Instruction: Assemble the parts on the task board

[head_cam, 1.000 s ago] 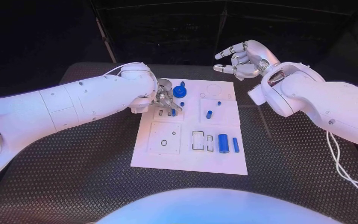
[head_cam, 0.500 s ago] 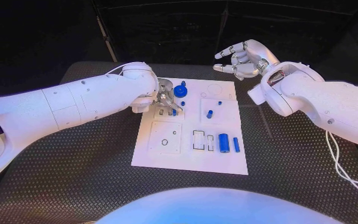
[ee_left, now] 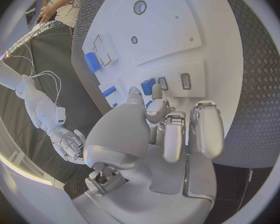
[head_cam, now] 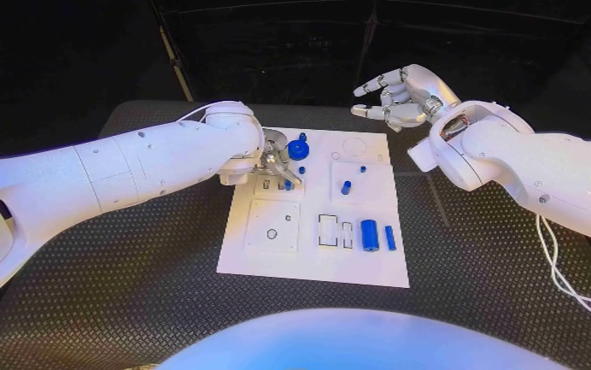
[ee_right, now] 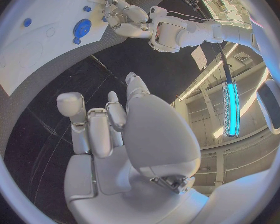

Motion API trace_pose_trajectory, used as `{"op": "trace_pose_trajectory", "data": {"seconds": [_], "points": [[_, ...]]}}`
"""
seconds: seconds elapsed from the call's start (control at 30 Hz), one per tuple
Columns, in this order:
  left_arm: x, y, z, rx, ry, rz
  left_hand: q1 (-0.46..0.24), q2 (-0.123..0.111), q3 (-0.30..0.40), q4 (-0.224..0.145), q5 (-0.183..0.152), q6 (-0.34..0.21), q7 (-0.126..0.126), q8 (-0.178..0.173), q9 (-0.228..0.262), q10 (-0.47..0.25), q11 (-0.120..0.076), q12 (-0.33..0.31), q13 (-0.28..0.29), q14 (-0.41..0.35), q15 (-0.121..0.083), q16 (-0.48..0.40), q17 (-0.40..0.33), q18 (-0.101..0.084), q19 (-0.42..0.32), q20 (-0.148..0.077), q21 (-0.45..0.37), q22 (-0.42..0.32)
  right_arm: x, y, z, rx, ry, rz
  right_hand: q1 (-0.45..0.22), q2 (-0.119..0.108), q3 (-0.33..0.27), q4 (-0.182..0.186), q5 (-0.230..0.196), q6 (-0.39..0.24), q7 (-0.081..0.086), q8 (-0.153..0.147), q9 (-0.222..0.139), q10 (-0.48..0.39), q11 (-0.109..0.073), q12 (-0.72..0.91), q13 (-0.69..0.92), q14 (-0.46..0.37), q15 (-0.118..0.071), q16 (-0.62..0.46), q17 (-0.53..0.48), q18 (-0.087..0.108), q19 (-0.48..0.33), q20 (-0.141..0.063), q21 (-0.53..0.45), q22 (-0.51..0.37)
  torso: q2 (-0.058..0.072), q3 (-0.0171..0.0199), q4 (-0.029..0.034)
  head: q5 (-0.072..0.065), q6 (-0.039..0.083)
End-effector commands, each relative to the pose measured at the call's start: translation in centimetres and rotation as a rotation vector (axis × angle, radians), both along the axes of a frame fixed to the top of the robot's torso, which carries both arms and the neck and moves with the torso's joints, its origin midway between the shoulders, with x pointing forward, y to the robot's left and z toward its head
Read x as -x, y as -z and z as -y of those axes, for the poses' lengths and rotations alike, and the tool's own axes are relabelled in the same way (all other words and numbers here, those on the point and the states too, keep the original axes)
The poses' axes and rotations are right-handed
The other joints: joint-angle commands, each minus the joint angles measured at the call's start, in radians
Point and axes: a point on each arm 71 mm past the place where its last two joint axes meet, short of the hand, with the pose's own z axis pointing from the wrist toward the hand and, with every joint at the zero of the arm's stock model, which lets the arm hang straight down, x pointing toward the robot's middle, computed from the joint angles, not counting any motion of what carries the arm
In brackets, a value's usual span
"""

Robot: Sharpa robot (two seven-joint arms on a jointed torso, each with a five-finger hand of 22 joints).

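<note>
The task board point(head_cam: 314, 263), a white plate, lies in the middle of the black worktop point(head_cam: 136, 302). The left hand point(head_cam: 273, 163) is low over the board's 10 o'clock area, fingers curled downward with the tips close together at a small blue part point(ee_left: 148, 86) beside two small rectangular slots; whether the fingertips actually pinch that piece cannot be told. Just beyond this hand, toward 12 o'clock, stands a round blue knob-like part point(head_cam: 297, 149). Near the board's centre a short blue peg point(head_cam: 345, 188) lies, with a tiny blue stud point(head_cam: 362, 169) just past it. At the board's 4 o'clock, a thick blue cylinder point(head_cam: 370, 236) and a thinner blue bar point(head_cam: 389, 238) lie side by side, close to a rectangular white frame point(head_cam: 328, 231). The right hand point(head_cam: 399, 99) is raised off the board at 1 o'clock, well apart from it, fingers spread and loosely bent, holding nothing. No writing or labels are legible on the board.
</note>
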Motion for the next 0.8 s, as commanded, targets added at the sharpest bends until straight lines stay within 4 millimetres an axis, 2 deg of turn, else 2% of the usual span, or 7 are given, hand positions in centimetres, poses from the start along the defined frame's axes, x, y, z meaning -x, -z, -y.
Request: {"op": "trace_pose_trajectory", "data": {"seconds": [0.03,0.4,0.57,0.8], "points": [[-0.04,-0.02,-0.03,-0.006,0.0,-0.01,0.016,-0.001,0.004,-0.006,0.0,-0.007,0.001,0.006,0.003,-0.008,0.002,-0.004,-0.003,0.107,-0.006,0.003,0.263,-0.007,0.007,0.001,0.003,-0.001,-0.04,-0.12,-0.05,-0.002,-0.002,0.0,0.001,0.014,-0.006,0.001,0.007,-0.003,-0.002,0.007,-0.001,-0.001,0.0,-0.002,0.001,0.035,-0.006,-0.003,0.0,0.006,-0.005,0.001,-0.006,0.0,0.0,0.0002,0.0,-0.001,-0.001],[-0.14,0.0,0.05,-0.001,-0.005,-0.01,0.074,0.023,0.041,-0.027,0.0,-0.018,0.001,0.014,0.02,-0.017,0.002,-0.014,-0.015,0.107,-0.005,0.003,0.263,-0.006,0.006,0.001,-0.001,-0.003,-0.09,-0.05,-0.13,-0.001,-0.005,-0.004,0.004,0.018,-0.006,-0.001,0.017,-0.001,-0.003,0.01,-0.001,0.002,-0.001,0.0,0.002,0.037,-0.007,-0.004,0.001,0.006,-0.002,-0.001,-0.008,-0.002,0.0,-0.0005,-0.0005,0.0,-0.006],[-0.13,0.01,0.15,0.002,-0.005,-0.013,0.144,0.042,0.09,-0.065,0.001,-0.027,-0.005,0.014,0.027,-0.021,-0.003,-0.019,-0.019,0.107,-0.01,0.003,0.263,-0.005,0.006,-0.001,-0.003,-0.004,-0.1,-0.03,-0.17,0.0,-0.007,-0.005,0.006,0.02,-0.006,-0.003,0.025,-0.001,-0.004,0.011,-0.001,0.003,-0.002,0.0,0.001,0.037,-0.007,-0.005,0.001,0.006,-0.001,-0.001,-0.009,-0.002,0.0,0.0001,-0.0004,-0.002,-0.008],[-0.17,0.03,0.07,0.004,-0.009,-0.015,0.24,0.052,0.177,-0.12,0.003,-0.044,-0.011,0.001,0.027,-0.032,-0.01,-0.036,-0.032,0.107,-0.016,0.003,0.263,-0.005,0.005,-0.008,-0.007,-0.005,-0.12,-0.01,-0.16,0.001,-0.007,-0.006,0.008,0.021,-0.006,-0.005,0.037,-0.001,-0.004,0.013,-0.001,0.004,-0.002,0.0,0.001,0.038,-0.008,-0.006,0.001,0.006,0.0,-0.002,-0.011,-0.003,0.0,0.0001,0.0004,-0.001,-0.009]]}}
